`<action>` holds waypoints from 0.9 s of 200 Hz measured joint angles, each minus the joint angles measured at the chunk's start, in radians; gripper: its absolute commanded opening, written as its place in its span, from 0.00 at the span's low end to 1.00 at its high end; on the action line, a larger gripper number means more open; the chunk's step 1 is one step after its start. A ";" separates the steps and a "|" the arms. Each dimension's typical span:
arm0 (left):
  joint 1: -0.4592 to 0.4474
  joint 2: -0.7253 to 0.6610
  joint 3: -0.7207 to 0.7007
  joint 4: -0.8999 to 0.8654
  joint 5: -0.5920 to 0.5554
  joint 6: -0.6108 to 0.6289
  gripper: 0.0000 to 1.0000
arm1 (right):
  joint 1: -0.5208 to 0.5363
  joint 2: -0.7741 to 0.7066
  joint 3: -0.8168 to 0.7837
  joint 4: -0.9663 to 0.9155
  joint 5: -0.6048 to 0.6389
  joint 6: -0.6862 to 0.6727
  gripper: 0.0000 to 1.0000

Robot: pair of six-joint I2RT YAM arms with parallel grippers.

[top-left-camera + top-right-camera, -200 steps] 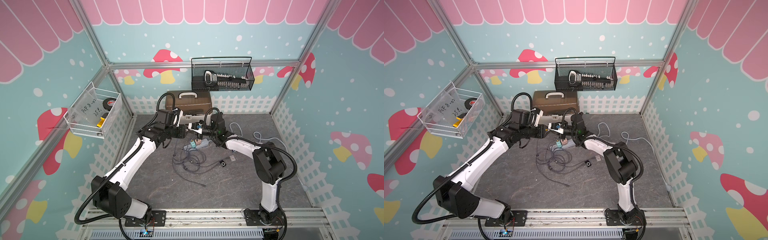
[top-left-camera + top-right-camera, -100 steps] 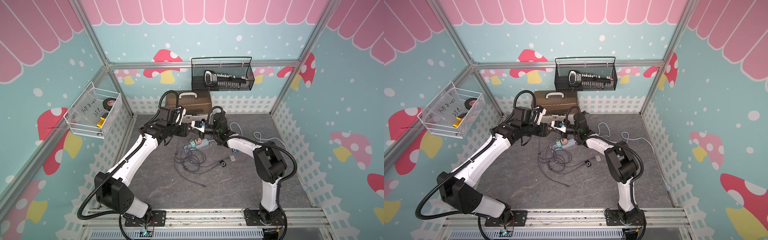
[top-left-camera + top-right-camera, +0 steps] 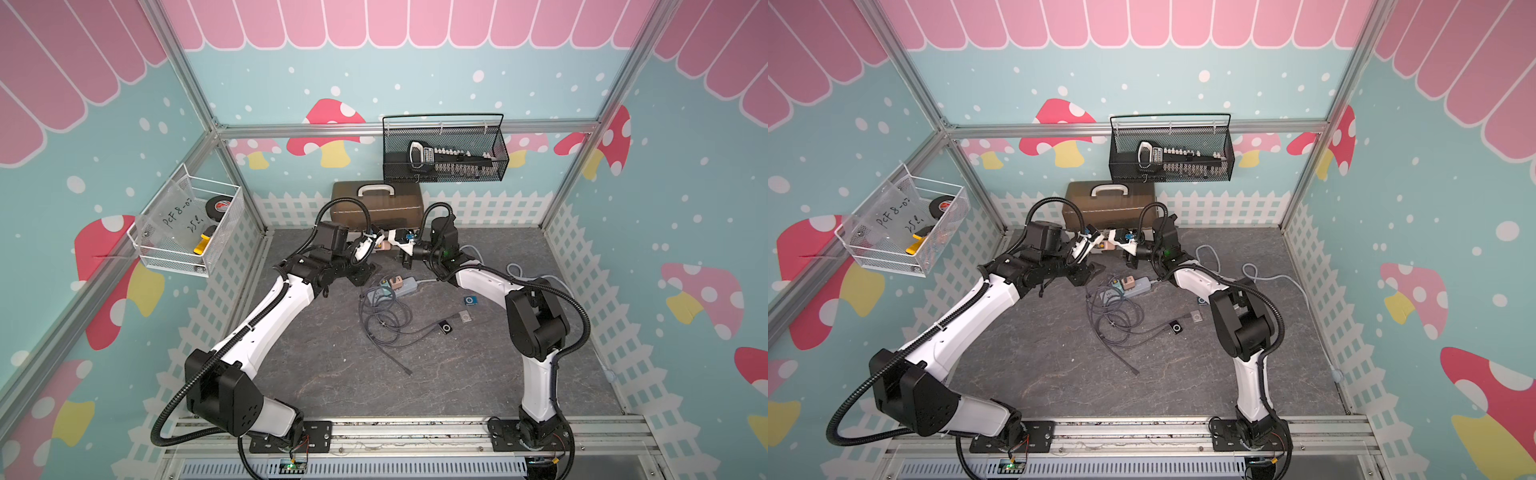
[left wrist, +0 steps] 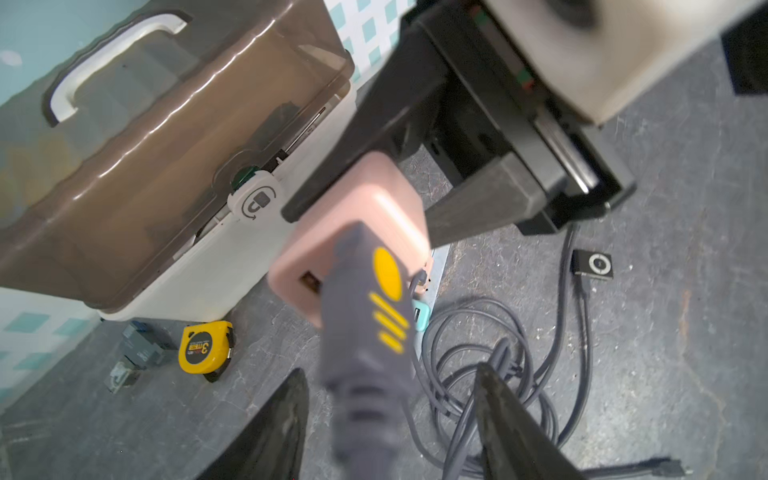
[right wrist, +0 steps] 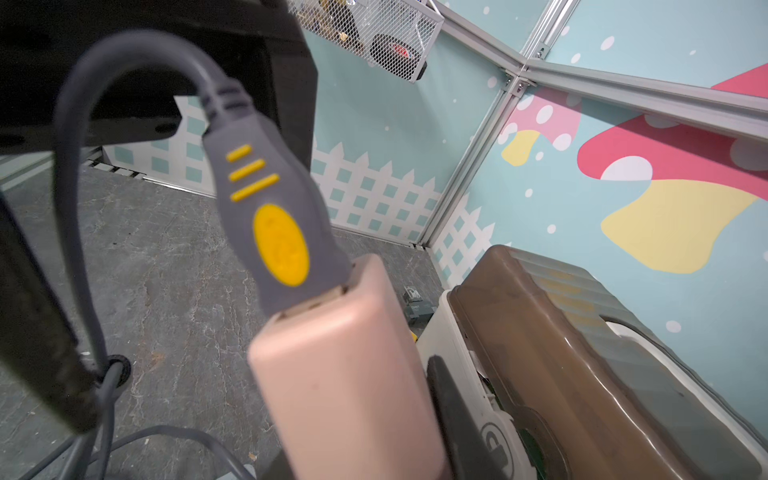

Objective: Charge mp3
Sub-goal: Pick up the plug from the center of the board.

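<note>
Our left claw (image 4: 390, 374) hangs released astride the grey plug (image 4: 374, 316) seated in the pink charger (image 4: 299, 257) our right claw (image 4: 365, 208) clenches by the brown case (image 3: 374, 208); the mp3 player (image 3: 446, 328) lies on the table (image 3: 332, 374) farther from the case, nearer our right arm (image 3: 490, 286).

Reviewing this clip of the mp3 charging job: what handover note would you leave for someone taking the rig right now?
Left claw: open, fingers either side of the grey USB plug, not gripping it.
Right claw: shut on the pink adapter, held in the air in front of the brown case.
Done: the plug sits in the adapter.
Things: power strip, cable coil and black mp3 player lie on the floor; a cable seems to reach the player.
Left: plug the adapter into the strip and confirm the player end.
</note>
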 measured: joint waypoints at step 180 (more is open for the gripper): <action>0.034 0.024 -0.015 0.098 0.157 0.455 0.28 | 0.000 0.004 0.020 -0.203 -0.159 -0.037 0.15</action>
